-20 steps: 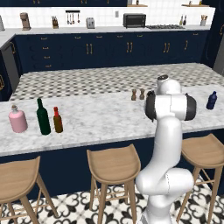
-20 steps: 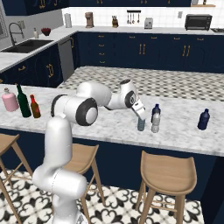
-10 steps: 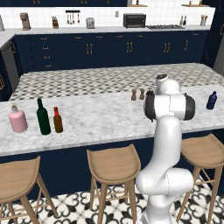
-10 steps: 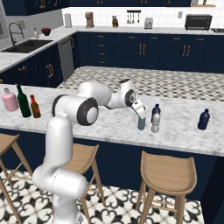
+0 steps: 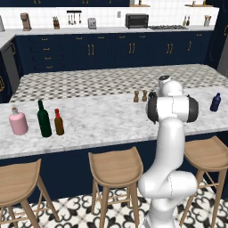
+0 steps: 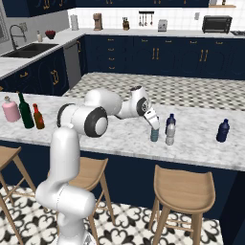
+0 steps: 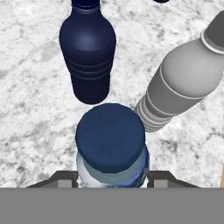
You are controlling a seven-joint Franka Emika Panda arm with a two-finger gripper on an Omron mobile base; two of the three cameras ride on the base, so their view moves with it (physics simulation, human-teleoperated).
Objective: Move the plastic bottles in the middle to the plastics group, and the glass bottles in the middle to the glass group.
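No legible text, label or brand — not on bottles, counter or appliances

Approx. count: 7 bottles (image 5: 43, 120), 2 wooden shakers (image 5: 136, 96), 4 stools (image 5: 115, 162).

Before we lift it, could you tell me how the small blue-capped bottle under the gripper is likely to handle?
The blue-capped bottle looks small and plastic, so probably light. Its smooth round body may slip. Standing close to the grey bottle, it could knock it.
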